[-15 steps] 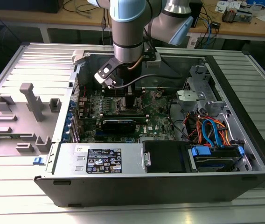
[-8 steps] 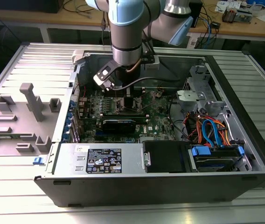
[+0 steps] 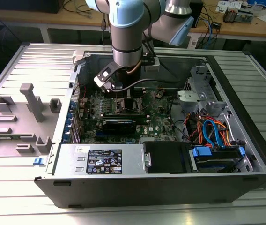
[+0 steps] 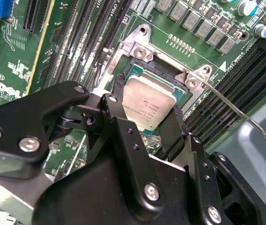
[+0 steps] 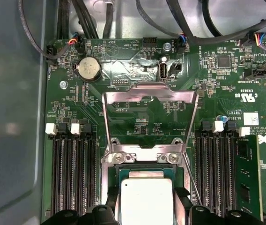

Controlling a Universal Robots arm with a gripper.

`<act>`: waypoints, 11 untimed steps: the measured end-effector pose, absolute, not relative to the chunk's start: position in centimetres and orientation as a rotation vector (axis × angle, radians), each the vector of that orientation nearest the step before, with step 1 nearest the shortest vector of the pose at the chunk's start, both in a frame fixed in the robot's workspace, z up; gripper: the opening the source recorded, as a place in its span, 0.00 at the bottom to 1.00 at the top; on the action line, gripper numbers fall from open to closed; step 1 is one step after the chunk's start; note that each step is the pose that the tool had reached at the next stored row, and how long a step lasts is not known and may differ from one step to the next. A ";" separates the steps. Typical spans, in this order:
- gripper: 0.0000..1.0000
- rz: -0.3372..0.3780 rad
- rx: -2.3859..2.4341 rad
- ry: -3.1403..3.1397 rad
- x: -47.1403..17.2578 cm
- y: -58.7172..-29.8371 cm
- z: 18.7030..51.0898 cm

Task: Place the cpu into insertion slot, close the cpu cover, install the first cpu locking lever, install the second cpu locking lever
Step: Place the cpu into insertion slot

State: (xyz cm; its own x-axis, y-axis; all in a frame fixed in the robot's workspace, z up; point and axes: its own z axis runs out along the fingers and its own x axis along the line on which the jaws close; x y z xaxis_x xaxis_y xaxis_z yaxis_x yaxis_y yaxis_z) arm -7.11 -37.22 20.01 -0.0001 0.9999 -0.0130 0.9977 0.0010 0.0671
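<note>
Your cpu (image 5: pixel 144 200) is a small flat square with a matte silver-grey metal lid, faint print on top and a thin green substrate edge around it. It's at the insertion slot (image 5: pixel 147 158), a square socket with a shiny silver rim and screws at the corners. The slot sits mid-board on the green motherboard (image 5: pixel 208 93), between two banks of long black memory slots (image 5: pixel 72 173). Fully seated or just above the pins — can't tell.

Your gripper (image 4: pixel 147 108) is part open around the chip. Its matte black fingers (image 4: pixel 173 125) flank two opposite edges, and the gap is a little wider than the cpu itself.

The cpu cover (image 5: pixel 149 96) is a thin stamped silver frame with a big centre window. It stands swung up from its hinge at the slot's edge, toward the coin battery (image 5: pixel 89 69) — board shows through the window.

A locking lever (image 4: pixel 238 111), a thin bare steel rod with a bent tip, sticks out raised from one slot corner over the memory slots.

In the exterior view the arm (image 3: pixel 126 28) reaches down into the open computer case (image 3: pixel 161 192), which is grey sheet metal.
</note>
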 end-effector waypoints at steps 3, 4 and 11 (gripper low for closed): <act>0.54 0.058 2.188 2.174 -7.1 -37.2 19.9; 0.54 0.058 2.189 2.172 -7.1 -37.2 19.8; 0.54 0.058 2.194 2.168 -7.1 -37.2 19.7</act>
